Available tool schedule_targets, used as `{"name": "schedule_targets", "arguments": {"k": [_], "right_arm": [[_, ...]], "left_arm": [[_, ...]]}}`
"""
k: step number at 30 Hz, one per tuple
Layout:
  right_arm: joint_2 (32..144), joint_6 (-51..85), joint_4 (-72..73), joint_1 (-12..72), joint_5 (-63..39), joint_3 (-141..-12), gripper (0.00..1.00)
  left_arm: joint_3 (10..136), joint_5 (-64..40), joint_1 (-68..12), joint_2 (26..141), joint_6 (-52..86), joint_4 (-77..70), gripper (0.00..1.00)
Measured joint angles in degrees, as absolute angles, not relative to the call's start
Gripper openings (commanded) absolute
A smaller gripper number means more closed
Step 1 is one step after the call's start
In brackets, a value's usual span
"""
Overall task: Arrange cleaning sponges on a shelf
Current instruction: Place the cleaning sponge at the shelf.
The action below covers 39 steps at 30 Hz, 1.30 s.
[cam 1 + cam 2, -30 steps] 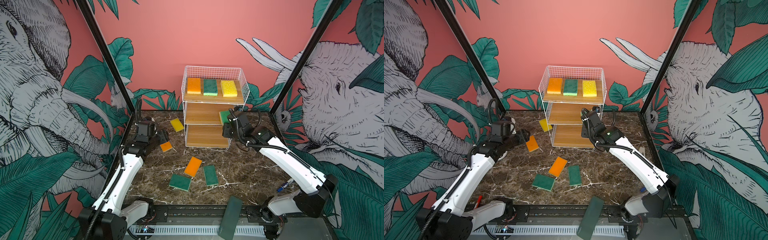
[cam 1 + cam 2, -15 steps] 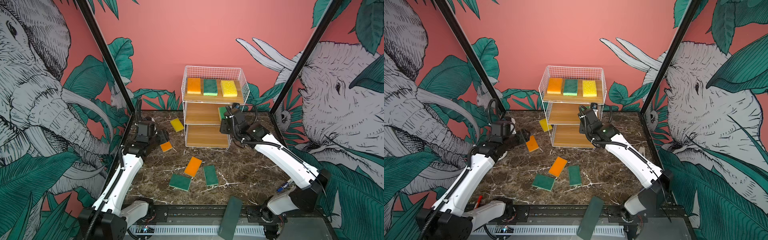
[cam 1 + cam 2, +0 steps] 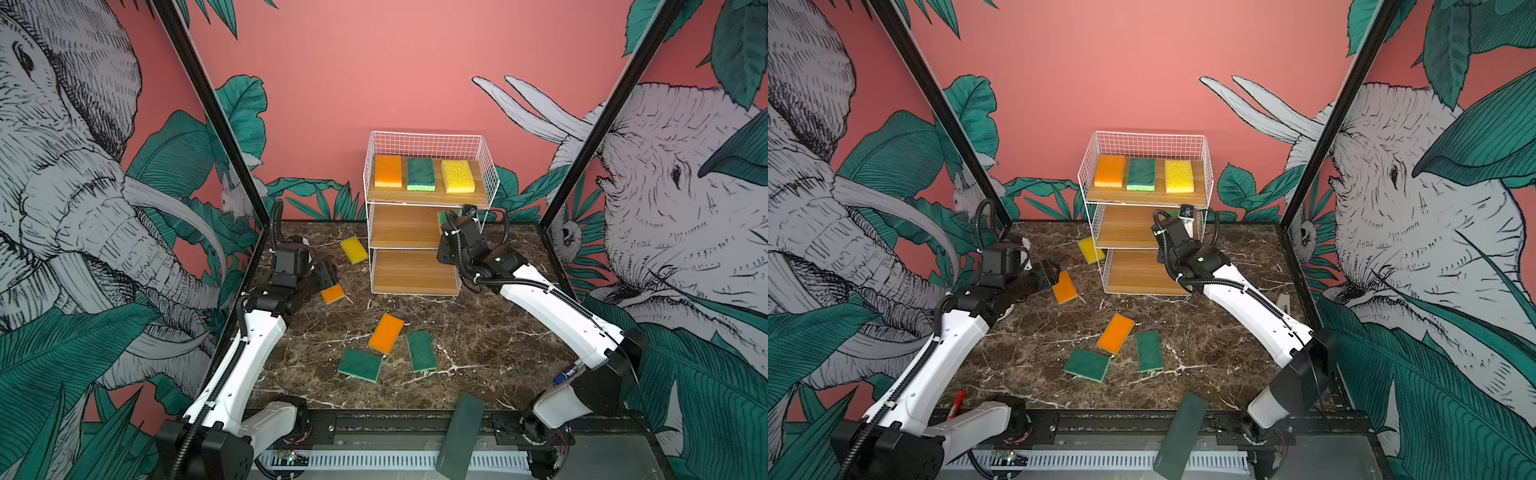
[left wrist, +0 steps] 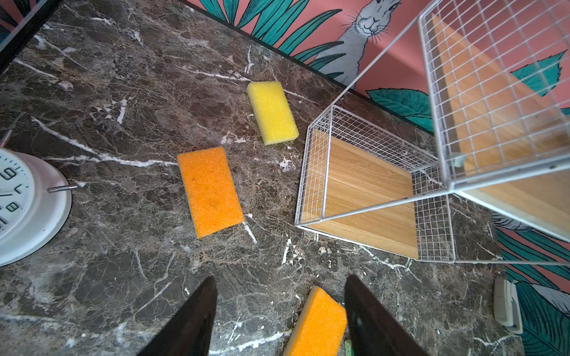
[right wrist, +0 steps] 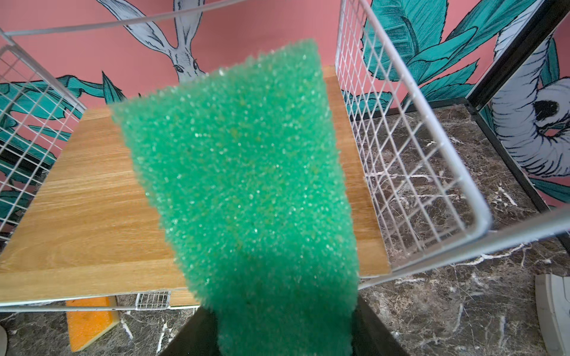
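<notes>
My right gripper (image 5: 282, 323) is shut on a green sponge (image 5: 243, 185), holding it over the right part of the middle board of the white wire shelf (image 3: 399, 226); only a sliver of that sponge (image 3: 442, 217) shows in a top view. The top board carries an orange (image 3: 388, 171), a green (image 3: 420, 174) and a yellow sponge (image 3: 457, 176). On the table lie a yellow (image 3: 354, 249), two orange (image 3: 332, 294) (image 3: 386, 332) and two green sponges (image 3: 360, 364) (image 3: 421, 350). My left gripper (image 4: 279, 277) is open and holds nothing, just left of the nearer orange sponge (image 4: 210, 191).
A long dark grey-green slab (image 3: 460, 434) leans on the front rail. A white clock (image 4: 24, 203) stands on the marble table near my left arm. A blue pen (image 3: 567, 371) lies at the right edge and a red one (image 3: 957, 402) at the front left.
My right gripper has carried the green sponge back, from the shelf's front right corner to over the middle board. The left arm has hardly moved.
</notes>
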State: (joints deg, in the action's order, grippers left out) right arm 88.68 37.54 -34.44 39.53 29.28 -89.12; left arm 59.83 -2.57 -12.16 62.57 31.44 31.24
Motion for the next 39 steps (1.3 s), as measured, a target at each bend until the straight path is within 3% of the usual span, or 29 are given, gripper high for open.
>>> {"name": "schedule_targets", "arguments": {"k": [39], "right_arm": [[87.3, 39.7, -26.3, 38.9, 32.6, -83.7, 0.72]], "left_arm": [[58.0, -5.3, -12.2, 63.3, 33.5, 28.3, 0.65]]}}
